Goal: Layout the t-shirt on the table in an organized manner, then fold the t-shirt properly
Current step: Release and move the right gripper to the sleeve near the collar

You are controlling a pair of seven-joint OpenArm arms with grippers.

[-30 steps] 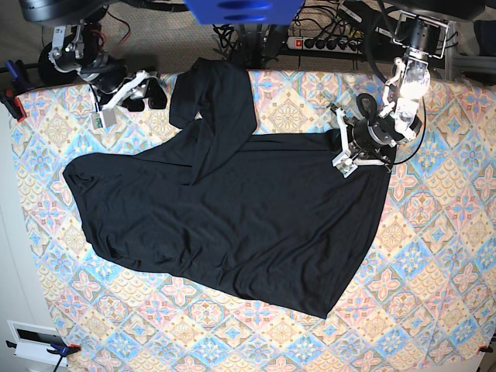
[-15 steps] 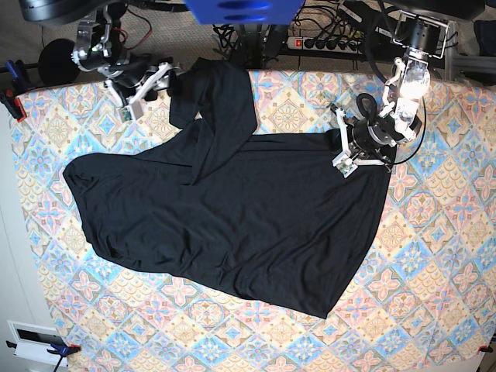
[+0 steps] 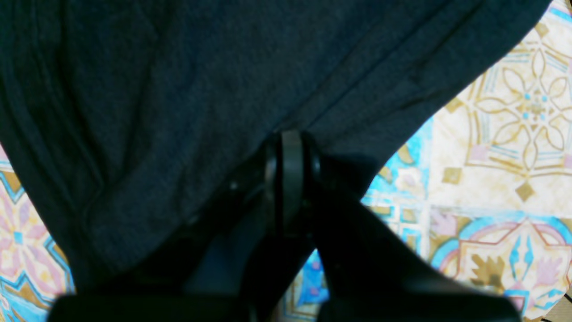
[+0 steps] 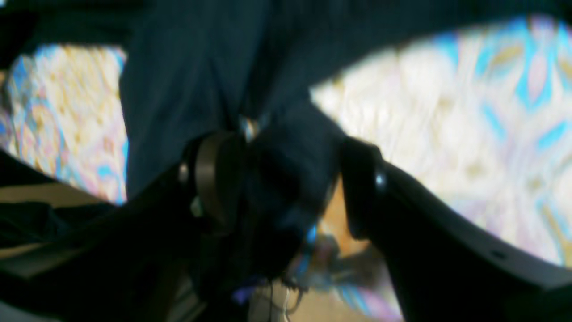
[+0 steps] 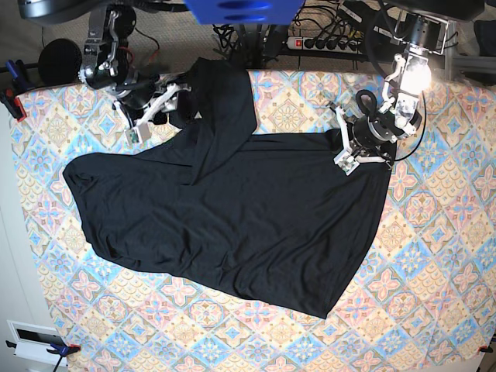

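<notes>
The black t-shirt (image 5: 232,209) lies spread and skewed across the patterned table (image 5: 434,256), with a long folded strip running up to the back edge. At the shirt's right back corner, my left gripper (image 5: 343,155) is shut on its edge. The left wrist view shows the jaws pressed together (image 3: 290,147) on the t-shirt (image 3: 178,89) over the table (image 3: 514,134). My right gripper (image 5: 174,97) stands open at the folded strip's left side. In the blurred right wrist view, dark t-shirt fabric (image 4: 192,67) bunches between the spread jaws of that gripper (image 4: 288,179).
A power strip (image 5: 325,43) and cables lie behind the table's back edge. A round black object (image 5: 58,58) sits off the back left corner. A white box (image 5: 31,341) and a clamp (image 5: 60,350) mark the front left corner.
My right arm has shifted a little rightward and down beside the shirt's folded strip, its jaws still wide. The left gripper has held its place on the shirt.
</notes>
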